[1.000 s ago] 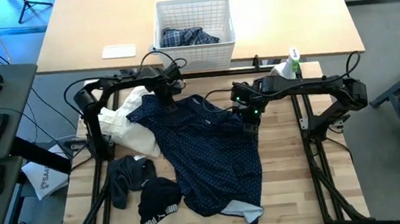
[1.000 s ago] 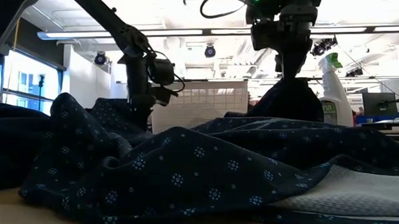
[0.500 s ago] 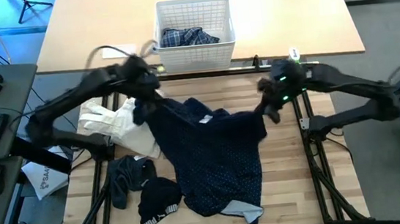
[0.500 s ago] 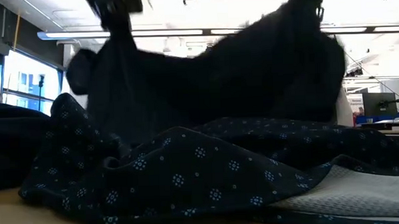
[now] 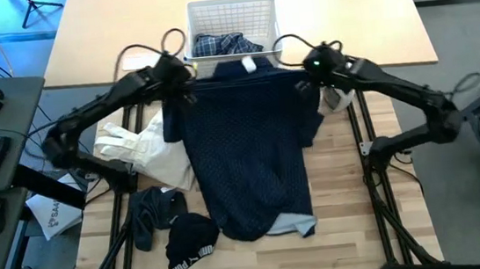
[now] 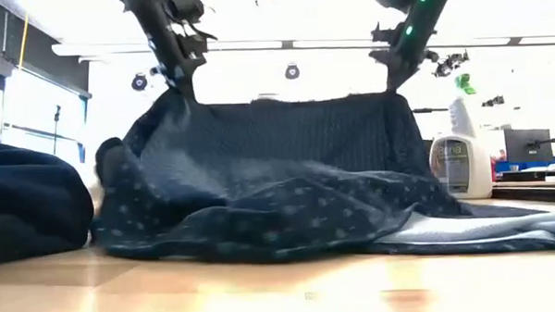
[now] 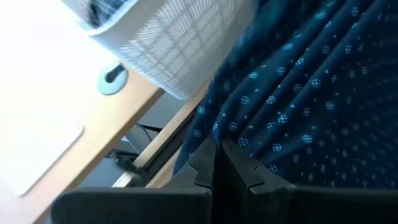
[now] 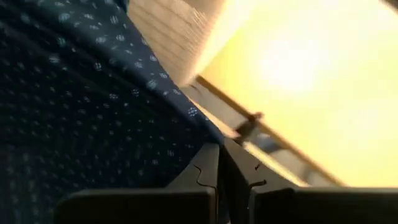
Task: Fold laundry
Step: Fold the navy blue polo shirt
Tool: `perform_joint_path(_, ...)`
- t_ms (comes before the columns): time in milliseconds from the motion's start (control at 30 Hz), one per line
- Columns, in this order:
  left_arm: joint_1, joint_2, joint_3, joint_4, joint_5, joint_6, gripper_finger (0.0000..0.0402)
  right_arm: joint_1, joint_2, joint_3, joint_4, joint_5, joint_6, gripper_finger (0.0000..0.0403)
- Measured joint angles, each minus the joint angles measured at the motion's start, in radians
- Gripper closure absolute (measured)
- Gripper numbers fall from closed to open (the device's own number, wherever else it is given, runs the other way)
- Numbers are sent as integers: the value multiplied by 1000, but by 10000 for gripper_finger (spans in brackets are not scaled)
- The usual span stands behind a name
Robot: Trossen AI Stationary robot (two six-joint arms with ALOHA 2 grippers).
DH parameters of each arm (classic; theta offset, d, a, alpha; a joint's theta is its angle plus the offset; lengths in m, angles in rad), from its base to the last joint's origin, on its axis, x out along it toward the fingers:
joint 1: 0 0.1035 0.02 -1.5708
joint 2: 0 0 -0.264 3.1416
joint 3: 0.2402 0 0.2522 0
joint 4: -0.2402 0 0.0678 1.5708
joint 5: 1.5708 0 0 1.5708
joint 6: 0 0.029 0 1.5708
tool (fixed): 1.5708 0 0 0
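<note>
The left gripper is clamped tight on 1 upper corner of the navy dotted shirt, just in front of the white lattice basket at its left side. In the left wrist view the 2 dark fingers are pressed together with dotted cloth caught between them, the basket wall close behind. The right gripper is likewise closed on the shirt's other upper corner, just in front of the basket's right side; in its wrist view the fingers are seen meeting at the fabric edge.

Between the 2 grippers the shirt's top edge is held raised and stretched — in the low view it hangs like a curtain from both grips. From there the garment is spread away from the basket, its lower part resting on the wooden table with a pale inner hem turned up at the far end.

Inside the basket a blue-and-white plaid shirt is lying crumpled. On the table, well in front of the basket and to its left, a cream garment is bunched beside the navy shirt, and 2 small dark pieces lie farther out still. A spray bottle stands near the basket's right side — partly hidden behind the right arm in the high view.
</note>
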Motion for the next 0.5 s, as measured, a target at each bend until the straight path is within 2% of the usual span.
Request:
perform_joint_path(167, 23, 136, 3, 27, 13, -38, 368, -58, 140, -1, 38, 110, -70, 365)
perform_joint_path(333, 50, 198, 3, 18, -81, -106, 304, -102, 179, -2, 27, 111, 72, 294)
perform_joint_path(400, 53, 195, 4, 15, -84, -127, 282, -104, 163, -2, 22, 79, 89, 271)
perform_joint_path(500, 47, 158, 4, -24, -46, -123, 256, -87, 125, -2, 3, -72, 39, 248)
